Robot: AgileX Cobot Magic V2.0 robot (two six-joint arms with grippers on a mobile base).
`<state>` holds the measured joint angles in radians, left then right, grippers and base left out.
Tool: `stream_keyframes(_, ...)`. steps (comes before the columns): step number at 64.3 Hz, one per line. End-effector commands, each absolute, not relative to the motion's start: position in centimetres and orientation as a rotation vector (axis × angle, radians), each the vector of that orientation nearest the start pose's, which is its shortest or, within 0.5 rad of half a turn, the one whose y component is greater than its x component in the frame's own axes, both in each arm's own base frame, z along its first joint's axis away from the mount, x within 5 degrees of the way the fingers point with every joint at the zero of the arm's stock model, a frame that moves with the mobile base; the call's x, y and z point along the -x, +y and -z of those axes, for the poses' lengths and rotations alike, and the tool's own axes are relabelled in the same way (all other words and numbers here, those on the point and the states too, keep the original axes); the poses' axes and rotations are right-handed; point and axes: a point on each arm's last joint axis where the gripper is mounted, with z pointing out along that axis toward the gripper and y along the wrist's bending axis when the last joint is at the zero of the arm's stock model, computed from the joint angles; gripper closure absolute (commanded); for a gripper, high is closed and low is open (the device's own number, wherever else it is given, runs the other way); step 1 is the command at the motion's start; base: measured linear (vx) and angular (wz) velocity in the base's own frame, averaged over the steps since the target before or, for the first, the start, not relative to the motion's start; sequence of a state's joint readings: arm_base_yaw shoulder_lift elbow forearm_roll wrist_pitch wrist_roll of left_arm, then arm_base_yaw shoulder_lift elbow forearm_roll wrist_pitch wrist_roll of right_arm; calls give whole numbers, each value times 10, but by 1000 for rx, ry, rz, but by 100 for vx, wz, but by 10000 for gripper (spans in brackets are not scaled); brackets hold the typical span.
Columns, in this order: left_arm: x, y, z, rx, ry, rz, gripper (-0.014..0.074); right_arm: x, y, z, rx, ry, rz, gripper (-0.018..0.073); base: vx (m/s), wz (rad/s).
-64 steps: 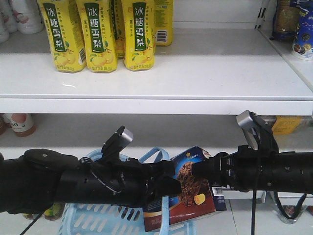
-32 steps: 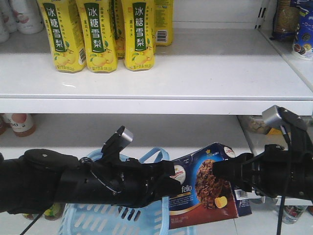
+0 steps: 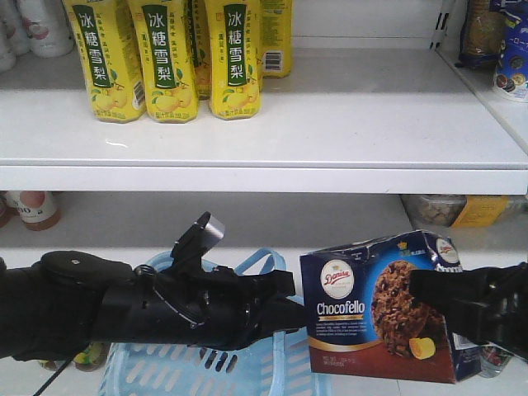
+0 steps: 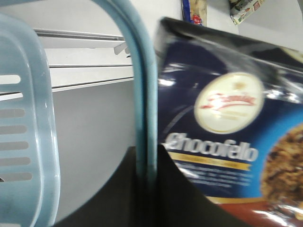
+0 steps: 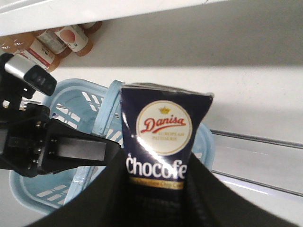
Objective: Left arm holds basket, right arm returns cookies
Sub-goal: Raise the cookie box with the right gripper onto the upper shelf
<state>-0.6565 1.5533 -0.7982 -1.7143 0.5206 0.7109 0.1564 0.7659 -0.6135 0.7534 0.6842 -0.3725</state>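
Black left arm (image 3: 124,309) fills the lower left of the front view, its hand (image 4: 147,182) clenched on a loop handle of the light blue basket (image 3: 165,367); the wrist view shows the handle running straight up out of the closed dark fingers. Slotted basket wall sits low in frame, under and behind the arm.

Cookies (image 3: 379,309): navy and brown cardboard box, held clear of the basket, just to its right and above its rim level. Printed face turned toward the front camera, "Chocofello" wording reading upright. Long axis close to horizontal in the front view, with the top edge rising slightly toward the right. Round white logo at upper left of the face, cookie picture at right.

Right arm (image 3: 487,309) enters from the right edge; its hand (image 5: 156,189) grasps the box by its right end, black fingers on both sides of the carton in the wrist view.

Behind, a white shelf (image 3: 330,132) runs across the frame. Yellow pear-drink bottles (image 3: 169,58) stand upright at its left rear, well apart from the box.
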Motion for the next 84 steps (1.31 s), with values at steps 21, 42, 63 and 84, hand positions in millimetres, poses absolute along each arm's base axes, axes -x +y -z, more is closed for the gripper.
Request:
stream_keyframes(21, -218, -227, -250, 96, 2384, 1521, 603, -89, 46, -381, 177, 1822, -609, 361, 0, 0)
stream_keyframes(42, -218, -227, -250, 96, 2384, 1521, 603, -118, 30, -433, 66, 1540, -385, 358, 0, 0)
stream_keyframes(63, -218, -227, -250, 96, 2384, 1521, 603, -199, 28, -422, -43, 1450, -247, 354, 0, 0)
stream_keyframes(84, -218, -227, -250, 96, 2384, 1521, 603, -257, 29, -388, 105, 1487, 42, 354, 0, 0)
